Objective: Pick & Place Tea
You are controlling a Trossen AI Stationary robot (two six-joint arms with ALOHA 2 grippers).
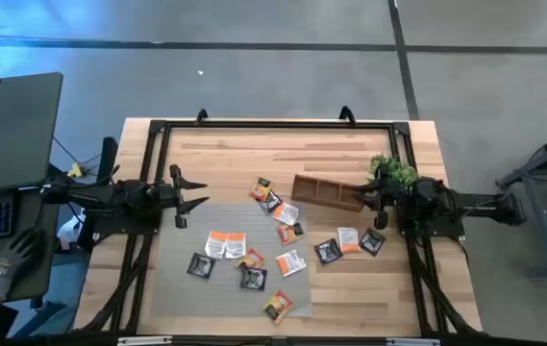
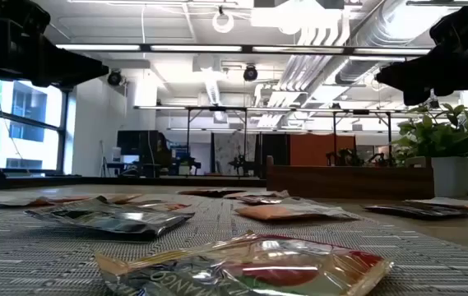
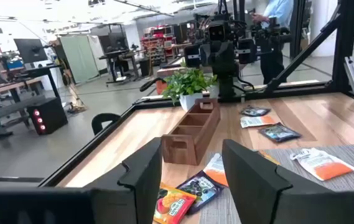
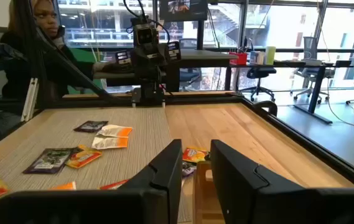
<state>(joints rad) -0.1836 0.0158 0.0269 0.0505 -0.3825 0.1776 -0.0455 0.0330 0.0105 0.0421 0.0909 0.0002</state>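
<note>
Tea sachets [image 1: 251,256] lie scattered flat over the grey mat [image 1: 172,279] and bare worktop [image 1: 225,154], between the two arms. Wooden tray [image 1: 328,192] sits angled beside the potted plant [image 1: 393,173]. Left gripper [image 1: 192,196] open, empty, raised left of the sachets. Right gripper [image 1: 364,200] open, empty, over the tray's end.

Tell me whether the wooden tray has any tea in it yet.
Empty: the wooden tray shows bare compartments; the tea sachets lie on the table.
</note>
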